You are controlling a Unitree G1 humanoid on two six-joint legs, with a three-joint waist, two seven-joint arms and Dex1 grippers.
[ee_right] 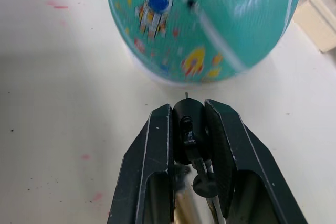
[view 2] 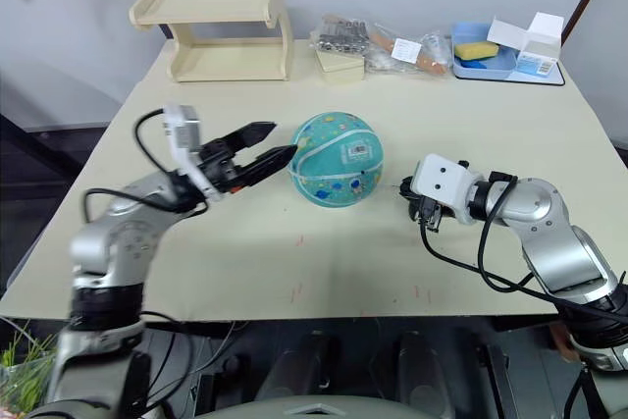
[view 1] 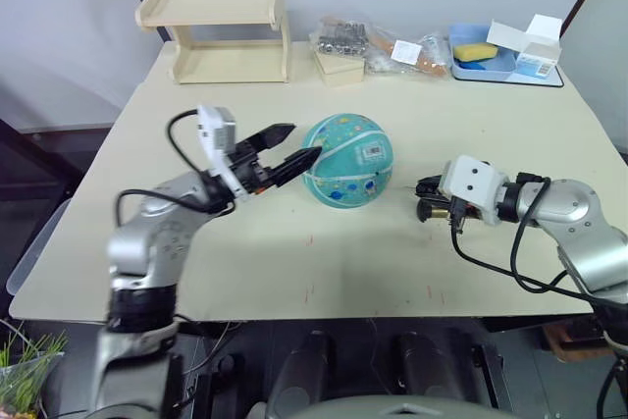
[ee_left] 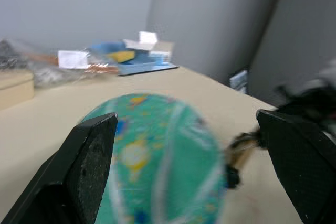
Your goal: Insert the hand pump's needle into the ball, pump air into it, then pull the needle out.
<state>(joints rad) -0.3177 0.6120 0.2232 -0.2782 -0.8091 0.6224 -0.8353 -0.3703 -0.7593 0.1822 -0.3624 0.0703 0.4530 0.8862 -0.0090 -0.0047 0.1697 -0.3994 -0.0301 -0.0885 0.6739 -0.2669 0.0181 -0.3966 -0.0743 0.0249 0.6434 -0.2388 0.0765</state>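
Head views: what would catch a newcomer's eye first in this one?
The teal ball in the middle of the table, round and printed with cartoons. The left gripper has open fingers right at the ball's side. To the ball's right, the right gripper is shut on the hand pump, whose needle points at the ball, out of it.

Wooden shelf, blue tray, bags

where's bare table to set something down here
Free: the near strip of the table in front of the ball, between both arms, and the middle band behind the ball. Crowded: the far edge, with wooden shelf, bags and blue tray.
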